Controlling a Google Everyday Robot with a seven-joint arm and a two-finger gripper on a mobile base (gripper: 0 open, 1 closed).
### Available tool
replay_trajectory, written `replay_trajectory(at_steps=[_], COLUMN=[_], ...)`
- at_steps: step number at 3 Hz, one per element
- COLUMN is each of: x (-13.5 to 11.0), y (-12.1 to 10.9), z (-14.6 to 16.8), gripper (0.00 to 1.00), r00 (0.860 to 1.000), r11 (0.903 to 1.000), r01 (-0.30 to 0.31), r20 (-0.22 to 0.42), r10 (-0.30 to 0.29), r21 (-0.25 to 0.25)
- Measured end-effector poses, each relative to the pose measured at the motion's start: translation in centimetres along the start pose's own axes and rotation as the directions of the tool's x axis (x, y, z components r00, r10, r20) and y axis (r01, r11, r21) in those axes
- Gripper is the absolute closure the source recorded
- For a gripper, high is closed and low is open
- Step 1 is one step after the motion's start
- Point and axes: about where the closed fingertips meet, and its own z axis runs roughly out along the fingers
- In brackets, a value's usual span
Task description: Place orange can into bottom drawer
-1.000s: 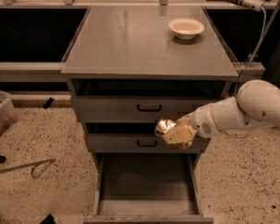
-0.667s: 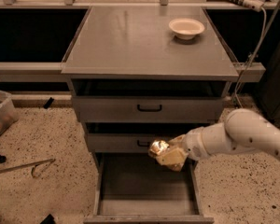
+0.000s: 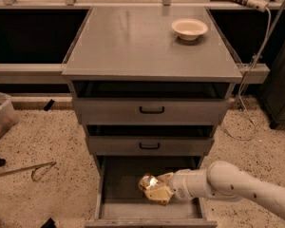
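Note:
The orange can (image 3: 149, 182), shiny orange-gold and dented, is held in my gripper (image 3: 156, 189) inside the open bottom drawer (image 3: 118, 201), low over its grey floor near the middle. My white arm (image 3: 228, 186) reaches in from the lower right. The gripper is shut on the can. Whether the can touches the drawer floor I cannot tell.
The grey cabinet top (image 3: 133, 42) carries a cream round bowl (image 3: 189, 28) at the back right. Two shallower drawers with black handles (image 3: 151, 110) sit above. A cable (image 3: 247, 108) hangs at the right; a bin (image 3: 0, 118) and a bent rod (image 3: 23, 170) lie on the floor at left.
My gripper has carried the can down and left, from in front of the middle drawer into the open bottom drawer.

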Motion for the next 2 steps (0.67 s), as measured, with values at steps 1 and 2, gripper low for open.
replay_trajectory(at_steps=[1, 2], x=[0.33, 0.32], y=[-0.62, -0.56], z=[0.77, 0.76], gripper=[1.00, 1.00], r00=[1.000, 1.000], r11=[0.9997, 0.9998], r01=[-0.015, -0.014], r20=[0.017, 0.016], r10=[0.015, 0.014], r21=[0.018, 0.016])
